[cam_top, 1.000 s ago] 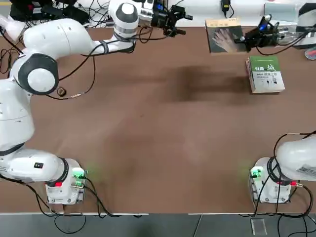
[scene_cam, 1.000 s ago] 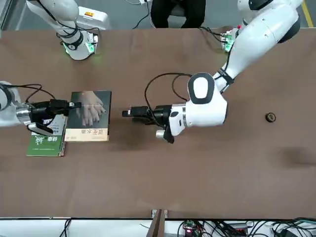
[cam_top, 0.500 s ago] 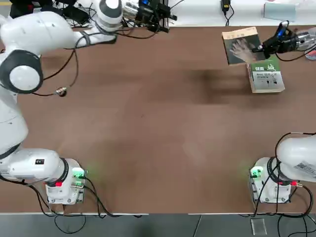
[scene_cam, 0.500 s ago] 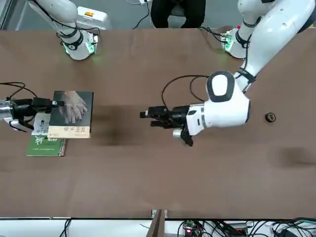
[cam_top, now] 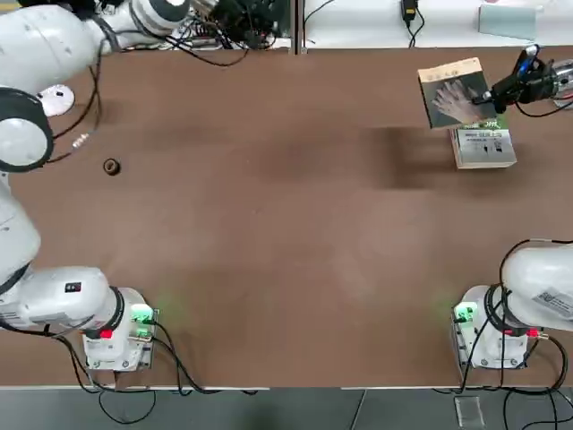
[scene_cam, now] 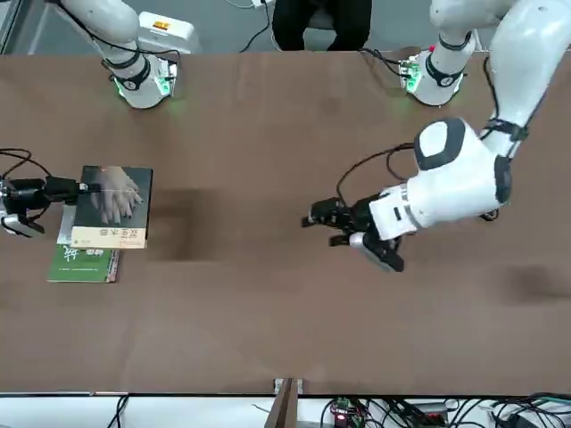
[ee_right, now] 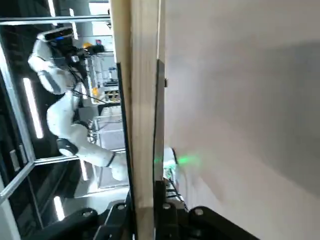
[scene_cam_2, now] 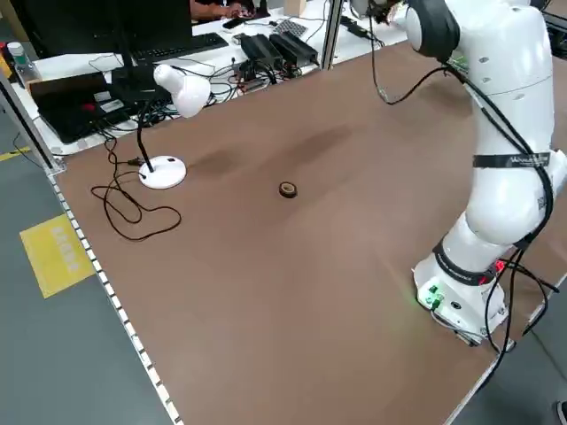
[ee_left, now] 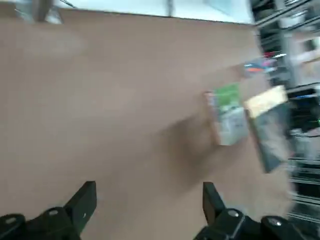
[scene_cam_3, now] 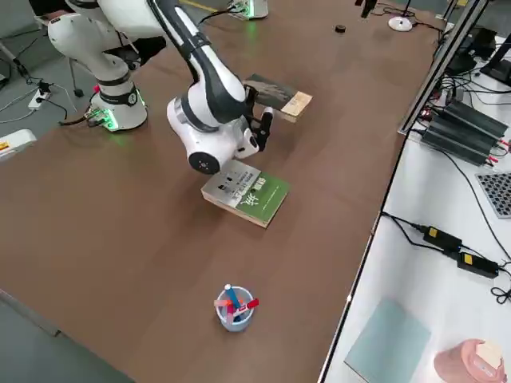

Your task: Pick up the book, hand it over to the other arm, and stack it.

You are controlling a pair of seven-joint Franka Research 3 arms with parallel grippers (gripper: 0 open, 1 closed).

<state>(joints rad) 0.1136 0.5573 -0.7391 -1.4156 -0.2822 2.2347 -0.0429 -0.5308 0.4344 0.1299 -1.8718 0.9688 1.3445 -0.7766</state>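
My right gripper (cam_top: 495, 90) is shut on one edge of the book (cam_top: 451, 89), a thin dark grey-green book with a pale hand picture and a tan strip. The book (scene_cam: 111, 205) hangs flat above the table at the far right, partly over the thicker green-and-white book (cam_top: 483, 145) lying there. In the right wrist view the held book (ee_right: 142, 100) shows edge-on between the fingers. My left gripper (scene_cam: 314, 219) is open and empty, high over the table's far edge, well away from both books. The left wrist view shows its wide-spread fingers (ee_left: 83, 204).
A small dark ring (cam_top: 111, 167) lies on the left part of the table. A white desk lamp (scene_cam_2: 173, 87) stands by the far left edge. A cup of pens (scene_cam_3: 234, 307) stands near the right end, beyond the green-and-white book (scene_cam_3: 247, 195).
The right gripper has carried the book toward the robot's right, until it partly overlaps the green-and-white book. The left arm has swung away to the left along the far edge.
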